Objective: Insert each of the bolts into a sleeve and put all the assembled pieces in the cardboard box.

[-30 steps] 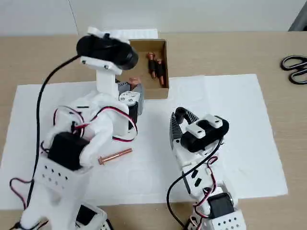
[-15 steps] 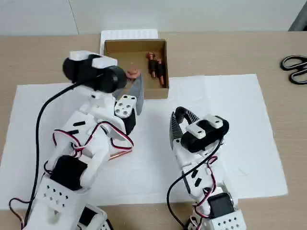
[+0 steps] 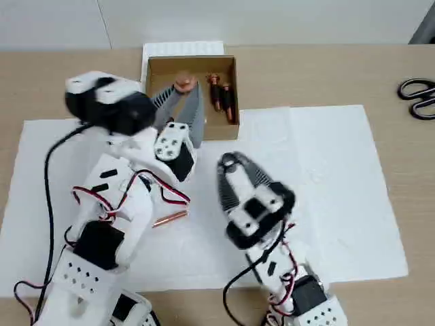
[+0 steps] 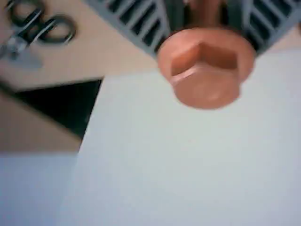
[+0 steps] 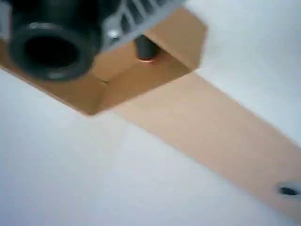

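Observation:
My left gripper (image 3: 182, 89) hangs over the cardboard box (image 3: 163, 73), shut on a bare copper bolt. Its copper hex head (image 4: 207, 66) shows between the grey ribbed fingers (image 4: 134, 28) in the left wrist view. The right wrist view shows an empty black sleeve (image 5: 145, 47) in my right gripper. Two assembled pieces (image 3: 223, 95) lie against the box's right wall. A loose copper bolt (image 3: 170, 219) lies on the white paper beside the left arm. My right gripper (image 3: 231, 160) stands mid-paper, just in front of the box, shut on the black sleeve.
White paper (image 3: 326, 176) covers the middle of the wooden table. A white foam sheet (image 3: 183, 49) lies behind the box. Black scissors (image 3: 418, 96) rest at the far right edge, also blurred in the left wrist view (image 4: 37, 26).
The left arm has swung its gripper with the bolt from the box's front edge to over the box. The right arm has shifted left, toward the box.

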